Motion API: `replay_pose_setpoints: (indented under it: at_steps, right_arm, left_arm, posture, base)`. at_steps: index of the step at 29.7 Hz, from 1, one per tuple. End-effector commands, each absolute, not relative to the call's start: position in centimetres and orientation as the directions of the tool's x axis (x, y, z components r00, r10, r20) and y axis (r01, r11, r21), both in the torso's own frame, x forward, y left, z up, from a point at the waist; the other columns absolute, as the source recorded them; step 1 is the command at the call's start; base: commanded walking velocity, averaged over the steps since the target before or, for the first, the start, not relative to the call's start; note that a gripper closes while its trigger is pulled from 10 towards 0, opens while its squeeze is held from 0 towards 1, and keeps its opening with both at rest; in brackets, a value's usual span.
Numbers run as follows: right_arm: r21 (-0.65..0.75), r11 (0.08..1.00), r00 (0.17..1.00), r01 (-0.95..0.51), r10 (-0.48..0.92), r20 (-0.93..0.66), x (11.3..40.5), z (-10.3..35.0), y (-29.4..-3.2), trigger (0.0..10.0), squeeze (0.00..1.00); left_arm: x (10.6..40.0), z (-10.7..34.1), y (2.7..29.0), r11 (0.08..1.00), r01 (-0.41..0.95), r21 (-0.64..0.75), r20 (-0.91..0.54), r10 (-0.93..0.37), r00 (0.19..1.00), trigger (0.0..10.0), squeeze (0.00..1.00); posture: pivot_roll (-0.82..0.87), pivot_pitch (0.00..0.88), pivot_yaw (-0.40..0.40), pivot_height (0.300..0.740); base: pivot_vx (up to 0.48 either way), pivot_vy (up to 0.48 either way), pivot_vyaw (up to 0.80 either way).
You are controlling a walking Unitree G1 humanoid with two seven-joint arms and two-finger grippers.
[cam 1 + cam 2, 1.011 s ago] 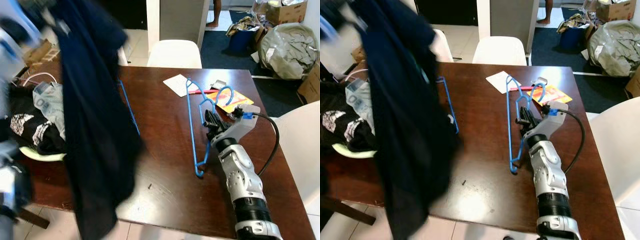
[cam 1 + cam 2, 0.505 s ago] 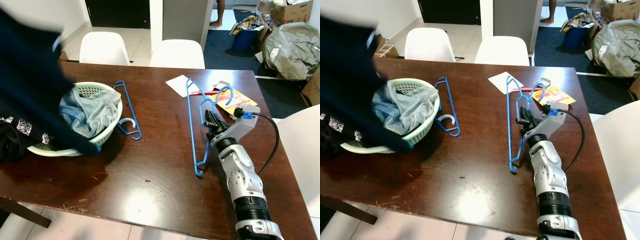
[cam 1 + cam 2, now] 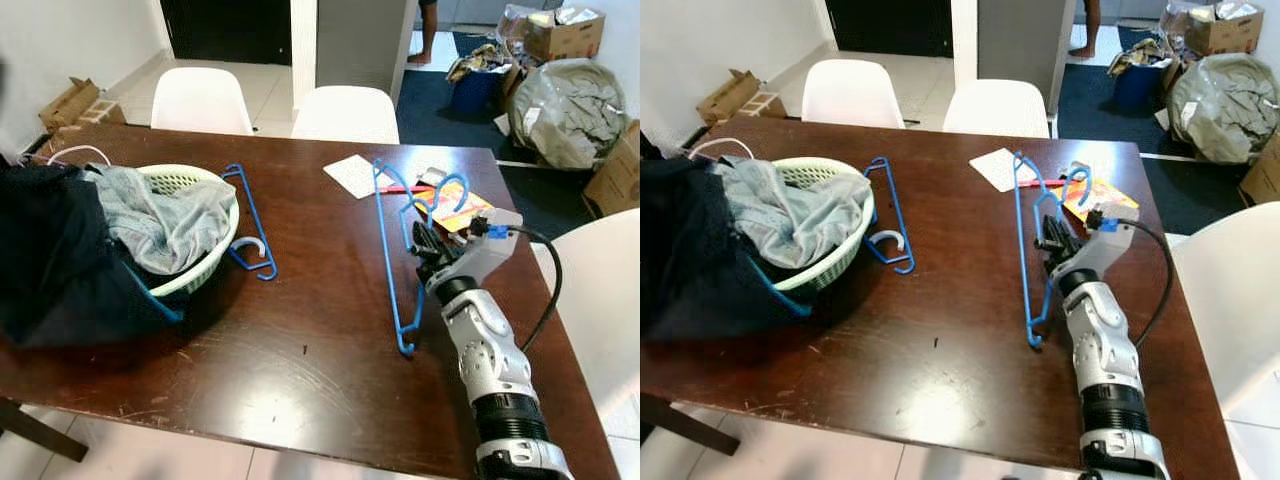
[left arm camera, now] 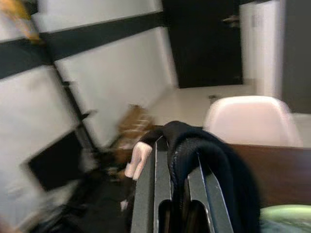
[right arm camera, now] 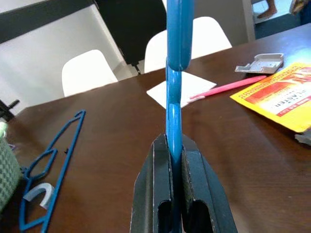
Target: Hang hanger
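Observation:
A blue hanger (image 3: 385, 240) is held up above the dark wooden table (image 3: 320, 350), right of centre. My right gripper (image 3: 420, 238) is shut on its thin bar, which runs up between the fingers (image 5: 160, 194) in the right wrist view. A second blue hanger (image 3: 250, 225) lies flat beside a pale green basket (image 3: 222, 250) full of clothes. A dark navy garment (image 3: 60, 260) is slumped over the table's left edge against the basket. In the left wrist view my left gripper (image 4: 177, 145) is shut on a fold of that dark cloth (image 4: 209, 155).
A white paper (image 3: 352, 172), a pink pen (image 3: 405, 187), an orange leaflet (image 3: 462, 205) and a small grey piece (image 3: 433, 176) lie at the far right of the table. White chairs (image 3: 345, 112) stand behind and to the right. Boxes and bags (image 3: 570, 105) crowd the back right.
The dark garment, held high in front of the camera a second ago, has come down onto the table's left side by the basket. The right arm and its hanger have stayed put.

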State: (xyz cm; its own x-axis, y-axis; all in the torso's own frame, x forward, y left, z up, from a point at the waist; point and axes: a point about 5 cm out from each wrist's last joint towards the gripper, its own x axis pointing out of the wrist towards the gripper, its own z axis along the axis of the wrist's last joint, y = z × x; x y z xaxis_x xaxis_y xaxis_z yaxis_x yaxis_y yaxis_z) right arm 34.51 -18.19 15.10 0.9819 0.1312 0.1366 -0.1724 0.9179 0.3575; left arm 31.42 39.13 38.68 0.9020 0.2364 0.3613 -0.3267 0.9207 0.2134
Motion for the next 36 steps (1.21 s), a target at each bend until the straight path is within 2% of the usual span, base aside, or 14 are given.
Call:
replay_pose_setpoints:
  at_steps: [1, 3, 4, 6, 9, 10, 13, 15, 17, 18, 19, 26, 31, 36]
  right_arm:
    - [0.359, 0.917, 0.983, -0.173, 0.139, 0.121, 34.5, 14.8, -18.1, 10.0, 0.0]
    - [0.358, 0.917, 0.983, -0.173, 0.139, 0.119, 34.5, 14.8, -18.1, 10.0, 0.0]
    - [0.358, 0.917, 0.983, -0.173, 0.139, 0.119, 34.5, 14.8, -18.1, 10.0, 0.0]
    - [0.359, 0.917, 0.983, -0.173, 0.138, 0.12, 34.5, 14.8, -18.1, 10.0, 0.0]
    - [0.361, 0.917, 0.983, -0.171, 0.137, 0.12, 34.4, 14.9, -18.1, 10.0, 0.0]
    - [0.364, 0.916, 0.984, -0.169, 0.135, 0.119, 34.4, 14.8, -18.1, 10.0, 0.0]
    - [0.365, 0.916, 0.984, -0.168, 0.133, 0.118, 34.4, 14.8, -18.2, 10.0, 0.0]
    - [0.372, 0.913, 0.984, -0.169, 0.136, 0.114, 34.3, 14.7, -18.2, 10.0, 0.0]
    - [0.374, 0.91, 0.983, -0.18, 0.148, 0.113, 34.3, 14.7, -18.0, 10.0, 0.0]
    - [0.373, 0.909, 0.982, -0.186, 0.154, 0.113, 34.3, 14.7, -17.9, 10.0, 0.0]
    - [0.372, 0.908, 0.98, -0.192, 0.161, 0.113, 34.3, 14.7, -17.7, 10.0, 0.0]
    - [0.375, 0.906, 0.979, -0.199, 0.168, 0.115, 34.3, 14.6, -17.4, 10.0, 0.0]
    - [0.383, 0.901, 0.979, -0.202, 0.168, 0.119, 34.4, 14.6, -17.1, 10.0, 0.0]
    - [0.388, 0.899, 0.979, -0.2, 0.165, 0.122, 34.4, 14.6, -17.1, 10.0, 0.0]
  left_arm:
    - [32.8, 38.6, 36.5, 0.943, -0.196, 0.271, 0.368, 0.087, 0.926, 0.0, 0.0]
    - [34.9, 36.8, 32.4, 0.944, -0.008, 0.329, 0.313, -0.101, 0.944, 0.0, 0.0]
    - [34.9, 36.8, 32.4, 0.944, -0.008, 0.329, 0.313, -0.101, 0.944, 0.0, 0.0]
    - [35.8, 35.3, 29.4, 0.928, 0.116, 0.354, 0.278, -0.223, 0.935, 0.0, 0.0]
    - [36.1, 34.6, 27.8, 0.916, 0.184, 0.355, 0.263, -0.287, 0.921, 0.0, 0.0]
    - [36.2, 33.5, 25.7, 0.893, 0.276, 0.356, 0.229, -0.37, 0.901, 0.0, 0.0]
    - [36.2, 32.6, 24.2, 0.872, 0.341, 0.352, 0.205, -0.428, 0.88, 0.0, 0.0]
    - [35.8, 29.8, 20.6, 0.825, 0.464, 0.323, 0.134, -0.525, 0.84, 0.4, 0.0]
    - [35.0, 27.0, 18.7, 0.797, 0.517, 0.314, 0.061, -0.56, 0.826, 10.0, 0.0]
    - [34.8, 26.0, 18.6, 0.802, 0.516, 0.301, 0.041, -0.552, 0.833, 10.0, 0.0]
    - [34.7, 24.9, 18.7, 0.812, 0.503, 0.295, 0.015, -0.53, 0.848, 10.0, 1.0]
    - [34.1, 23.5, 19.5, 0.826, 0.485, 0.289, -0.035, -0.497, 0.867, 10.0, 1.0]
    - [32.5, 24.4, 20.9, 0.802, 0.44, 0.405, -0.082, -0.447, 0.891, 10.0, 1.0]
    - [30.2, 28.2, 19.3, 0.764, 0.568, 0.305, 0.011, -0.599, 0.8, 10.0, 1.0]
  posture:
    - [0.07, 0.102, -0.012, 0.74]
    - [0.06, 0.103, -0.011, 0.74]
    - [0.06, 0.103, -0.011, 0.74]
    - [0.06, 0.105, -0.008, 0.74]
    - [0.06, 0.108, -0.006, 0.74]
    - [0.06, 0.111, -0.003, 0.74]
    - [0.06, 0.111, -0.003, 0.74]
    - [0.06, 0.113, 0.001, 0.74]
    - [0.06, 0.116, 0.005, 0.74]
    - [0.07, 0.117, 0.005, 0.74]
    - [0.07, 0.118, 0.006, 0.74]
    - [0.07, 0.116, 0.012, 0.74]
    - [0.08, 0.107, 0.021, 0.74]
    - [0.08, 0.099, 0.028, 0.74]
  base:
    - [0.0, 0.0, 0.0]
    - [0.0, 0.0, 0.0]
    - [0.0, 0.0, 0.0]
    - [0.0, 0.0, 0.0]
    - [0.0, 0.0, 0.0]
    - [0.0, 0.0, 0.0]
    - [0.0, 0.0, 0.0]
    - [0.0, 0.0, 0.0]
    - [0.0, 0.0, 0.0]
    - [0.0, 0.0, 0.0]
    - [0.0, 0.0, 0.0]
    - [0.0, 0.0, 0.0]
    - [0.0, 0.0, 0.0]
    - [0.0, 0.0, 0.0]
